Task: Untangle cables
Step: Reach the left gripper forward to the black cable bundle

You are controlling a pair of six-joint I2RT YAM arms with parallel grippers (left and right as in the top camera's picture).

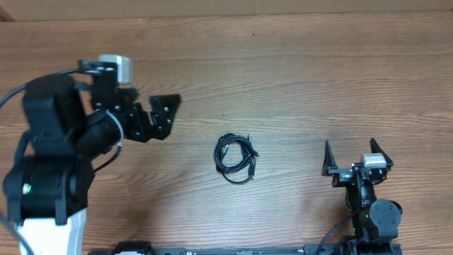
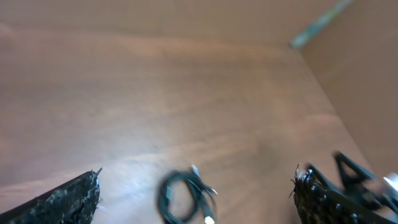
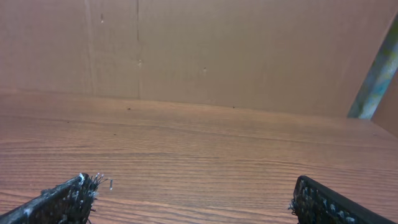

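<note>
The cables [image 1: 236, 157] lie as one small coiled black bundle with small plugs on the wooden table, near the middle. In the left wrist view the bundle [image 2: 185, 198] is blurred, at the bottom between the fingers. My left gripper [image 1: 167, 113] is open and empty, to the left of the bundle and a little farther back. My right gripper [image 1: 350, 157] is open and empty, to the right of the bundle near the front edge. The right wrist view shows my open fingers [image 3: 194, 198] over bare wood; the bundle is out of that view.
The wooden table [image 1: 297, 78] fills the scene. A brown cardboard wall [image 3: 205, 50] stands along the far edge. My right arm [image 2: 354, 186] shows at the lower right of the left wrist view.
</note>
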